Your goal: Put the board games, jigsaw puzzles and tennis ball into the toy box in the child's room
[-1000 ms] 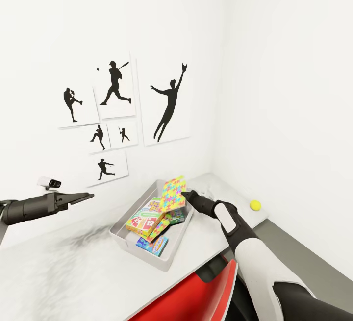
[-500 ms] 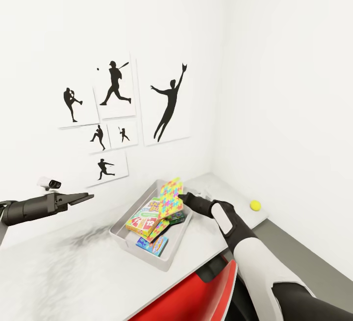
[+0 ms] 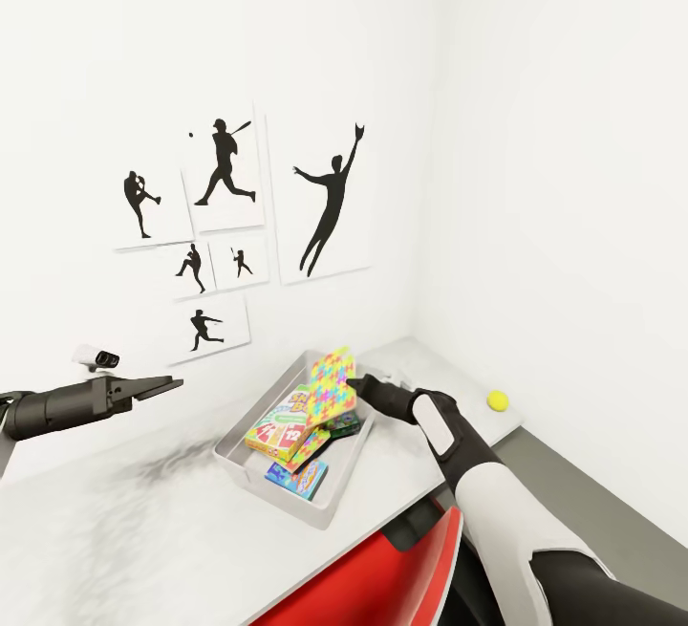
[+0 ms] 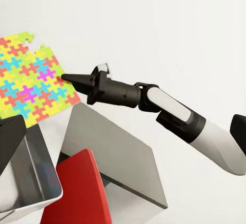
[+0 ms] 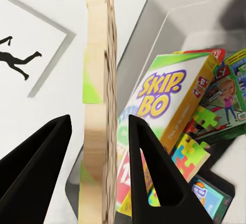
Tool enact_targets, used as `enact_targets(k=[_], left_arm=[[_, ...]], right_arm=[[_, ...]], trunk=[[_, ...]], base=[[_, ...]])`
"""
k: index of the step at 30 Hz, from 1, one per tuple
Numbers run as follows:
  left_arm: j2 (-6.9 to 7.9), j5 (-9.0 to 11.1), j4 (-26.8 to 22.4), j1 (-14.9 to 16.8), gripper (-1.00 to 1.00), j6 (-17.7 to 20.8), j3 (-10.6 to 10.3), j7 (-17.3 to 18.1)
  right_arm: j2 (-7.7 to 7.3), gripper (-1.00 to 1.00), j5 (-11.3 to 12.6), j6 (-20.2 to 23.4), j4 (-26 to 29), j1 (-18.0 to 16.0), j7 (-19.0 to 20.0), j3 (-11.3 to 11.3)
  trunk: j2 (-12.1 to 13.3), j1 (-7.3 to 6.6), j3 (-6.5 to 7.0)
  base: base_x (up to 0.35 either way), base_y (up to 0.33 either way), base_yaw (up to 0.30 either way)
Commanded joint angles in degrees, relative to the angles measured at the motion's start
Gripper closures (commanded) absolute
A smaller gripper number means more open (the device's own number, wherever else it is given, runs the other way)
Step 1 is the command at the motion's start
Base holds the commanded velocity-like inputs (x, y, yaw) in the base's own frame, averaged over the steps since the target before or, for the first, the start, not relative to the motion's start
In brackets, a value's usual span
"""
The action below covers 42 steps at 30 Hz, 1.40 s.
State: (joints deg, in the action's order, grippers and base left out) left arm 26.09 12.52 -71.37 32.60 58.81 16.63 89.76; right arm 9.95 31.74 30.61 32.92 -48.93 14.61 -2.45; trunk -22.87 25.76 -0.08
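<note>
My right gripper (image 3: 355,381) is shut on the edge of a multicoloured jigsaw puzzle (image 3: 333,382), holding it upright over the far end of the grey toy box (image 3: 229,442). In the right wrist view the puzzle's wooden edge (image 5: 100,106) stands between the fingers. In the box lie the SKIP-BO game (image 3: 282,423), the blue game (image 3: 298,478), the dark green game (image 3: 344,423) and a second jigsaw (image 3: 308,449). The tennis ball (image 3: 497,400) rests on the table (image 3: 143,530) near the right wall. My left gripper (image 3: 170,382) hovers open, left of the box.
A red chair back (image 3: 382,578) stands at the table's front edge under my right arm. A lower dark grey section (image 3: 583,502) runs along the right wall. Baseball silhouette pictures (image 3: 320,196) hang on the wall behind the table.
My right gripper has carried the jigsaw a little to the left and lower, further over the toy box. The left arm has stayed put.
</note>
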Motion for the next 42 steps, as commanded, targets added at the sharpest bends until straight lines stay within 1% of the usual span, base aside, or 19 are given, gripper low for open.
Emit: enact_targets(k=[1,10,20,22,26,28,39,41,42], left_arm=[[0.01,0.0,0.0,0.0,-1.00,0.6,0.0,0.2],[0.04,0.0,0.0,0.0,-1.00,0.6,0.1,0.2],[0.07,0.0,0.0,0.0,-1.00,0.6,0.0,0.2],[0.09,0.0,0.0,0.0,-1.00,0.6,0.0,0.2],[0.08,0.0,0.0,0.0,-1.00,0.6,0.0,0.2],[0.05,0.0,0.0,0.0,-1.00,0.6,0.0,0.2],[0.02,0.0,0.0,0.0,-1.00,0.6,0.0,0.2],[0.01,0.0,0.0,0.0,-1.00,0.6,0.0,0.2],[0.01,0.0,0.0,0.0,-1.00,0.6,0.0,0.2]], right_arm=[[0.04,1.00,0.1,0.7,0.0,0.0,0.0,-0.3],[0.04,1.00,0.2,2.8,0.2,0.0,0.0,-0.5],[0.04,1.00,0.4,3.6,0.4,0.0,0.1,-0.6],[0.04,1.00,0.4,3.6,0.4,0.0,0.7,-0.6],[0.04,1.00,0.4,3.6,0.4,0.0,3.6,-0.5],[0.04,1.00,0.3,3.6,0.4,0.0,4.2,-0.5],[0.04,1.00,0.2,3.1,0.3,-0.2,4.2,-0.6],[-0.22,1.00,0.3,3.0,0.3,-0.3,4.2,-0.6],[-0.73,1.00,0.3,3.0,0.3,-0.2,4.3,-0.6]], trunk=[[0.0,0.02,-0.03],[0.0,0.02,-0.03],[0.0,0.02,-0.03],[0.0,0.02,-0.03],[0.0,0.02,-0.03],[0.0,0.02,-0.03],[0.0,0.02,-0.03],[0.0,0.02,-0.03],[0.0,0.02,-0.03]], base=[[0.000,0.000,0.000],[0.000,0.000,0.000],[0.000,0.000,0.000],[0.000,0.000,0.000],[0.000,0.000,0.000],[0.000,0.000,0.000],[0.000,0.000,0.000],[0.000,0.000,0.000],[0.000,0.000,0.000]])
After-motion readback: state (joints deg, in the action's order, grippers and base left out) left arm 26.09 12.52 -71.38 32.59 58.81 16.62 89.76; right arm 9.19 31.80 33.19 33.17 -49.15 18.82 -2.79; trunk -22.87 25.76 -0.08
